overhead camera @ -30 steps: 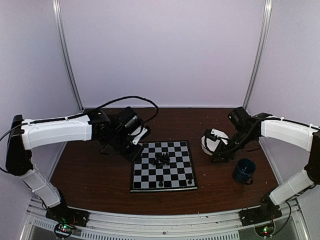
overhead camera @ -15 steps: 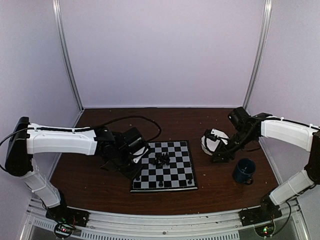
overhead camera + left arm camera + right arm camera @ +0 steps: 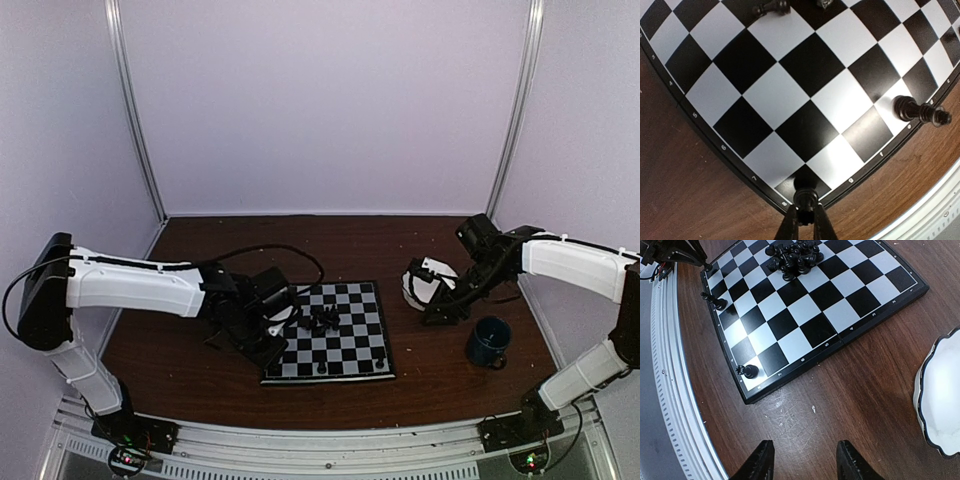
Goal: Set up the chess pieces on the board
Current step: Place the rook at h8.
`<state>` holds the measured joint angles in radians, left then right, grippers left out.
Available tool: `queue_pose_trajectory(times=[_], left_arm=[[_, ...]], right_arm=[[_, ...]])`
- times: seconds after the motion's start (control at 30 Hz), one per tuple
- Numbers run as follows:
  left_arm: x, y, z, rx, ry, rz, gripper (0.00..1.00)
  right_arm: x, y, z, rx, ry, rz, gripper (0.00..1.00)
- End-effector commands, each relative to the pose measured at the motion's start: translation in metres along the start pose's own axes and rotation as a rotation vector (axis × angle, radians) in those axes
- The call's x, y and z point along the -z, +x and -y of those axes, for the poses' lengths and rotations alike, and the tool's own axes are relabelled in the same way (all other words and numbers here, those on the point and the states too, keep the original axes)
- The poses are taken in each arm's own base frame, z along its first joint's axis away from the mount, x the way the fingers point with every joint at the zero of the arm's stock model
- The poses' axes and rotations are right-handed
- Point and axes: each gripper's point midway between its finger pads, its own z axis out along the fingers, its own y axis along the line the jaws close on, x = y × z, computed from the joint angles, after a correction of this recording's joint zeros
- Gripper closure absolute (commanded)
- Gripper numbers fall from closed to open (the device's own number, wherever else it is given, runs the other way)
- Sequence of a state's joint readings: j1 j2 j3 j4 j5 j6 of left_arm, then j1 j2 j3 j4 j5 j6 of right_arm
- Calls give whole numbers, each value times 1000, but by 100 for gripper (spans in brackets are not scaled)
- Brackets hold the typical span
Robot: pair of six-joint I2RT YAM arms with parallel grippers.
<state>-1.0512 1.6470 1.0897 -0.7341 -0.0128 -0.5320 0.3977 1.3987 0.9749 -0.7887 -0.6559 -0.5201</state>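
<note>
I see left gripper (image 3: 805,223) clenched on chess piece (image 3: 805,195) at board (image 3: 790,85) near-left corner; right gripper (image 3: 805,457) released, jaws wide, over table (image 3: 840,405) beside bowl (image 3: 940,400).

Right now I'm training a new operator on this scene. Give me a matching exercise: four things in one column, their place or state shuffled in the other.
Things:
1. left gripper
2. right gripper
3. mug
4. pile

Place or state:
A. in the middle of the board
B. open, above bare table
C. on the table, right of the board
D. shut on a piece at the board's corner

Pairs: 1-D, 2-B, 3-C, 4-A
</note>
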Motion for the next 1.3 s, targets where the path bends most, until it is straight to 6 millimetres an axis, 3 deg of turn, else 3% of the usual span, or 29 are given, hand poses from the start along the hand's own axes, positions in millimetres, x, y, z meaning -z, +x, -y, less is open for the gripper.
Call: queue_pose_trajectory(times=[0.0, 0.67, 0.83, 0.93, 1.13, 1.27], left_arm=[[-9, 7, 2, 15, 7, -20, 95], [-15, 1, 2, 1, -4, -9, 94], [-16, 4, 2, 2, -4, -27, 86], [-15, 5, 1, 0, -10, -29, 76], [5, -5, 5, -20, -1, -3, 66], [44, -33, 8, -84, -13, 97, 57]], right_arm=[[-2, 2, 0, -2, -13, -1, 55], [-3, 3, 0, -6, -15, -6, 55], [-3, 3, -1, -6, -16, -5, 55], [-3, 3, -1, -5, -18, -5, 55], [-1, 1, -3, -6, -24, -3, 55], [9, -13, -5, 5, -35, 15, 55]])
